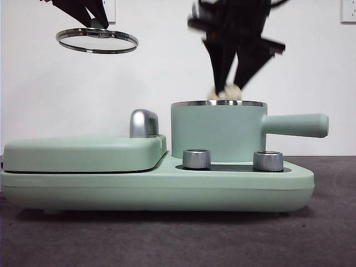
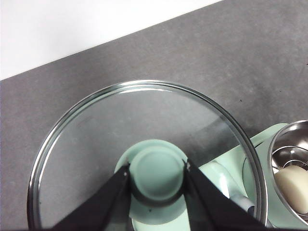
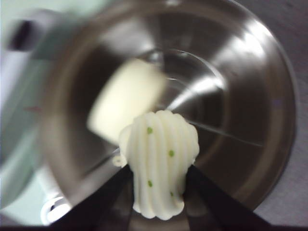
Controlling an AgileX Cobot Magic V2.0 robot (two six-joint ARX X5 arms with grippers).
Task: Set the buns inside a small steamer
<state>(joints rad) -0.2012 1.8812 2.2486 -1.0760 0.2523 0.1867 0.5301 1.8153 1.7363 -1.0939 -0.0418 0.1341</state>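
Observation:
The small steamer [image 1: 217, 130] is a mint-green pot with a steel rim and a side handle, standing on the green base. My right gripper [image 1: 227, 88] is shut on the ridged bun with green flecks [image 3: 159, 159] and holds it just above the pot's rim; the bun peeks out in the front view [image 1: 225, 93]. The smooth cream bun [image 3: 126, 98] lies inside the steel pot [image 3: 240, 96], and shows in the left wrist view [image 2: 292, 185]. My left gripper [image 2: 158, 180] is shut on the green knob [image 2: 158, 174] of the glass lid [image 1: 97, 40], held high at the left.
The flat mint-green griddle section [image 1: 83, 153] with a chrome handle [image 1: 143, 123] lies left of the pot. Two chrome knobs [image 1: 196, 158] sit on the base in front of the pot. The dark table [image 1: 178, 239] runs in front, a white wall behind.

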